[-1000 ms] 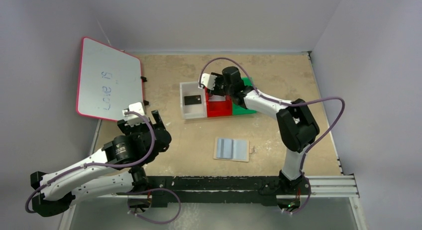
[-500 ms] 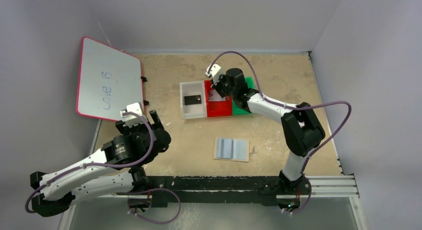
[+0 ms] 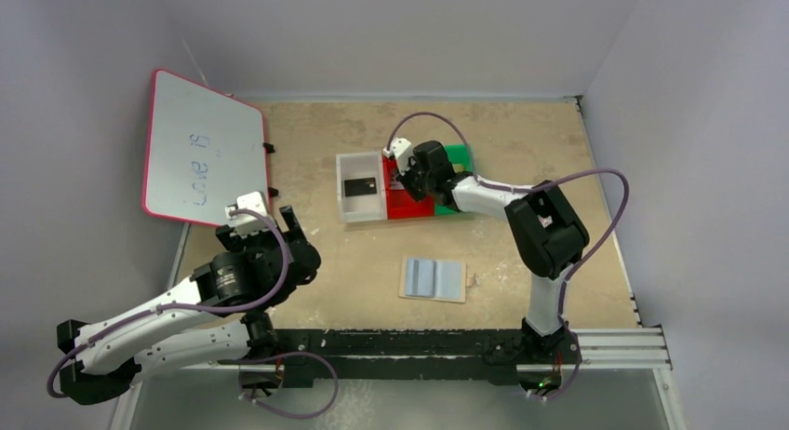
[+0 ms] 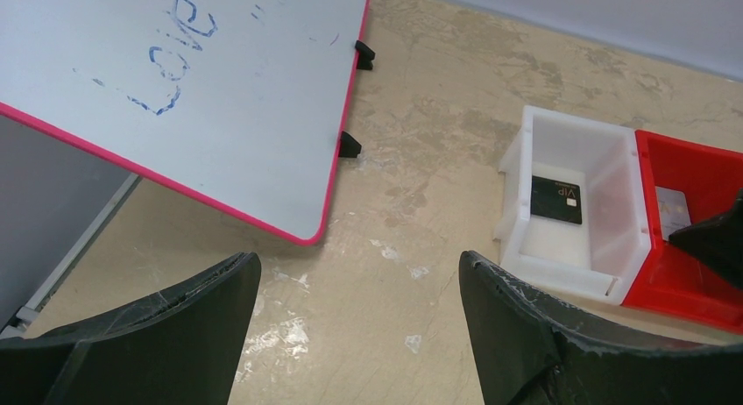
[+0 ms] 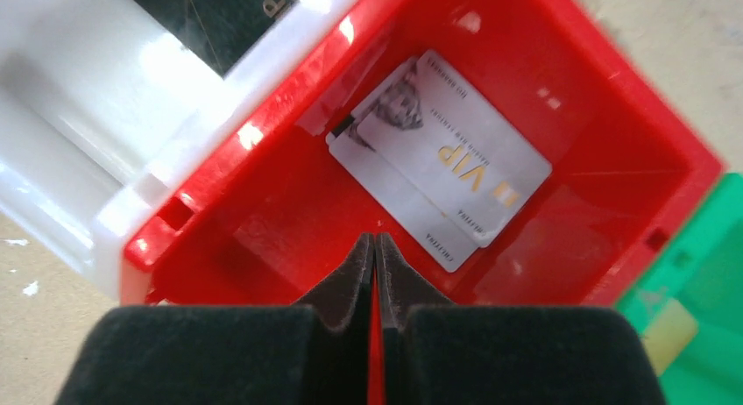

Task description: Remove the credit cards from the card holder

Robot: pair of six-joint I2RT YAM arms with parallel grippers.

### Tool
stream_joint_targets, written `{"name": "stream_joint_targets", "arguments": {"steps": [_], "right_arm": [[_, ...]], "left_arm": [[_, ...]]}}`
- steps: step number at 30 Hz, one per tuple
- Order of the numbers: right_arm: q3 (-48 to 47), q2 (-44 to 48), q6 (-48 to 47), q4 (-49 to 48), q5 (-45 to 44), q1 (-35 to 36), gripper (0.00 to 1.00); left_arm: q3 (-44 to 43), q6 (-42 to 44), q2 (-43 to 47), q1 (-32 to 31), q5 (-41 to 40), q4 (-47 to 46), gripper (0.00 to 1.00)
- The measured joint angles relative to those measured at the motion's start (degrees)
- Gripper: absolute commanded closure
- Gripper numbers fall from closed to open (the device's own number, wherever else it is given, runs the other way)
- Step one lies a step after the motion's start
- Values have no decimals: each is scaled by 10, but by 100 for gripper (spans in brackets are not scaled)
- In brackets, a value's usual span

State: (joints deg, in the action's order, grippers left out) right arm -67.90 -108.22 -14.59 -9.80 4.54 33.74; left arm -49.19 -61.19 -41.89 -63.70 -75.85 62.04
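Observation:
The card holder lies open and flat on the table, with both grippers away from it. Two silvery-white credit cards overlap on the floor of the red bin. My right gripper hangs just above that bin, shut with nothing between its jaws; from above, the right gripper is over the red bin. A black card lies in the white bin. A gold card shows in the green bin. My left gripper stands open over bare table.
The three bins stand in a row at mid-table, with the white bin on the left and the green bin on the right. A pink-framed whiteboard leans at the back left, close to the left gripper.
My right gripper has closed from half open to shut, moving down over the red bin. The left arm has not moved.

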Motion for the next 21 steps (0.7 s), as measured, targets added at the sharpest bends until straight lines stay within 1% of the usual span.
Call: {"name": "stream_joint_targets", "arguments": {"steps": [5, 12, 21], "right_arm": [[-7, -37, 12, 15, -3, 0, 96], [-30, -54, 17, 27, -12, 0, 96], [-64, -81, 15, 37, -76, 10, 95]], "left_arm": [[0, -4, 0, 0, 0, 1, 17], [0, -8, -1, 0, 0, 2, 17], [-1, -8, -2, 0, 0, 2, 17]]}}
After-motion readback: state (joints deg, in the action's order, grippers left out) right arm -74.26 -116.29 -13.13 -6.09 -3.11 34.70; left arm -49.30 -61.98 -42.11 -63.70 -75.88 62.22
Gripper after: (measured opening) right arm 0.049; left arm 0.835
